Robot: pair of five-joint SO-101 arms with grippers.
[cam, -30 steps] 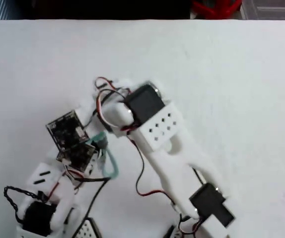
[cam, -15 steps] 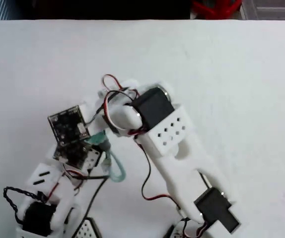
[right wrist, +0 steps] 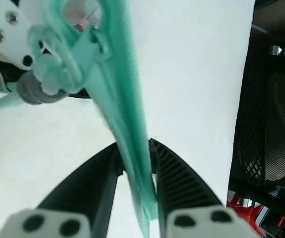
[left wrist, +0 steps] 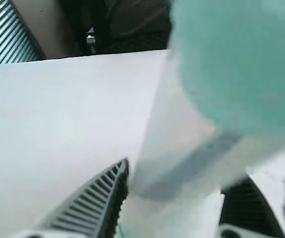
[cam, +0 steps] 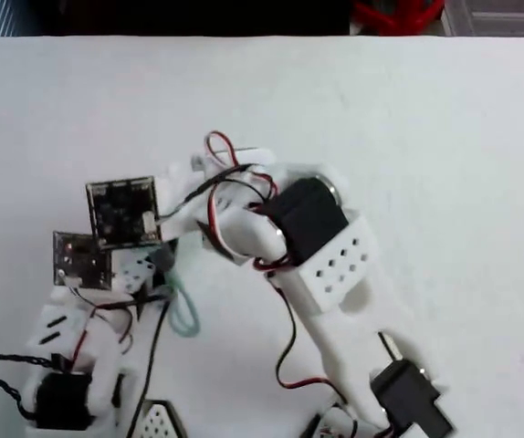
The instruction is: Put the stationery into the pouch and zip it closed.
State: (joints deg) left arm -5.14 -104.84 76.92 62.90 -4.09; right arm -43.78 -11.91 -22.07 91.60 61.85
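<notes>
Teal pouch (right wrist: 120,99), half-hidden under arms, tight in left gripper (left wrist: 182,173) and right gripper (right wrist: 135,145).

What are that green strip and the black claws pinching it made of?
The green strip looks like matte woven fabric, probably zipper tape: its edge is slightly fuzzy. The right gripper pinching it has fingers that look like matte black plastic, with moulded ridges on their inner faces.

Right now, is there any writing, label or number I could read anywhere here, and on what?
No text here can be read.
On the circuit boards: tiny marks, too small to read.
On the pouch: no print on the parts that show.
</notes>
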